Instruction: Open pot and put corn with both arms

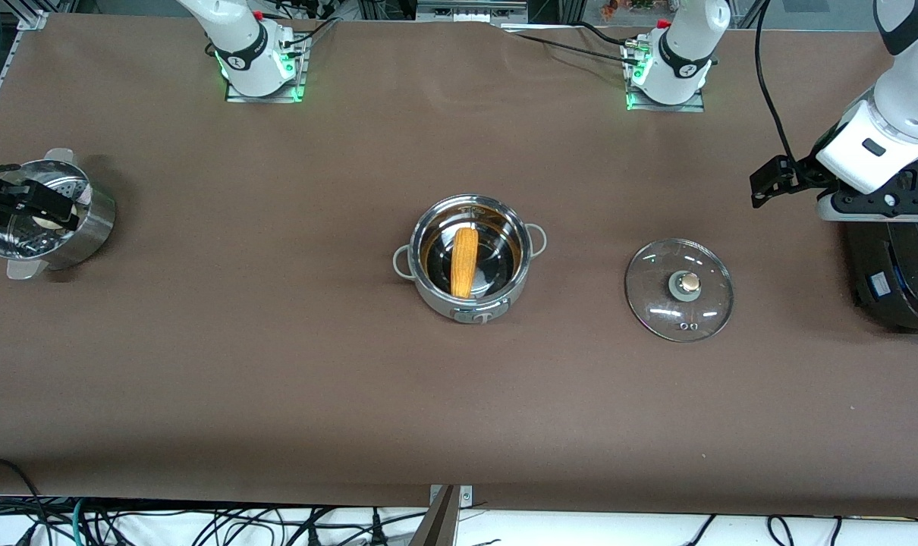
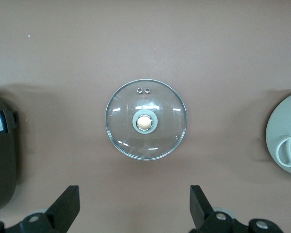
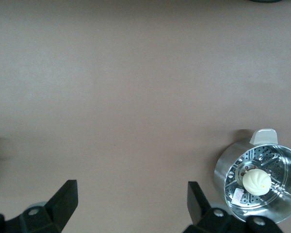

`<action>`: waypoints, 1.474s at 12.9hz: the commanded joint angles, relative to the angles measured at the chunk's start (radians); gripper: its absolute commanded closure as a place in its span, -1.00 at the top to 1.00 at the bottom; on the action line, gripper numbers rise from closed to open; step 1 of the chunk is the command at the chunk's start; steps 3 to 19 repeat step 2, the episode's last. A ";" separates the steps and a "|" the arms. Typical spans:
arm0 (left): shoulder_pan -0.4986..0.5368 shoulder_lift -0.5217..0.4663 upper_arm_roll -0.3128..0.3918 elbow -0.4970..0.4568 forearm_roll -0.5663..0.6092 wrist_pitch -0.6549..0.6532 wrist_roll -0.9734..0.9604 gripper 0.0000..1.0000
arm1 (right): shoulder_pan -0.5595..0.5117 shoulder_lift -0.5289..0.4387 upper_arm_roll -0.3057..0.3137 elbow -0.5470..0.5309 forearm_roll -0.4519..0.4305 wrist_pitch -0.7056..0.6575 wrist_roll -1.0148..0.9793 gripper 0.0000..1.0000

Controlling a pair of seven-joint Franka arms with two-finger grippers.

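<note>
Nearest the front camera of the things on the brown table [image 1: 277, 394] lies the clear glass lid [image 1: 679, 289] with its round knob, flat on the tabletop toward the left arm's end, well apart from the pot. A little farther from the camera, at the table's middle, stands the shiny round stainless-steel pot [image 1: 470, 262] with grey loop side handles, uncovered. The yellow-orange tapered corn cob [image 1: 464, 262] lies inside it, on the pot's floor.

Toward the right arm's end sits a perforated steel steamer basket [image 1: 87, 224] holding a pale round bun [image 3: 256, 180]. The right gripper [image 1: 19, 203] hangs over that basket, its black fingers [image 3: 64, 198] spread apart and empty.

At the left arm's end stands a big black cooker [image 1: 895, 269]. The left gripper [image 1: 770, 182] hangs in the air beside it, fingers [image 2: 68, 204] wide apart, holding nothing; its wrist view looks straight down on the lid.
</note>
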 commanded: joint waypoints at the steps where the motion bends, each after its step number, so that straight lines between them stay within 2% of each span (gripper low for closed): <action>1: 0.007 -0.015 -0.002 -0.012 -0.020 0.008 0.023 1.00 | -0.004 0.007 -0.002 0.024 0.017 -0.021 -0.014 1.00; 19: 0.007 -0.015 -0.002 -0.012 -0.020 0.008 0.023 1.00 | -0.014 0.018 -0.004 0.025 0.019 -0.021 -0.014 1.00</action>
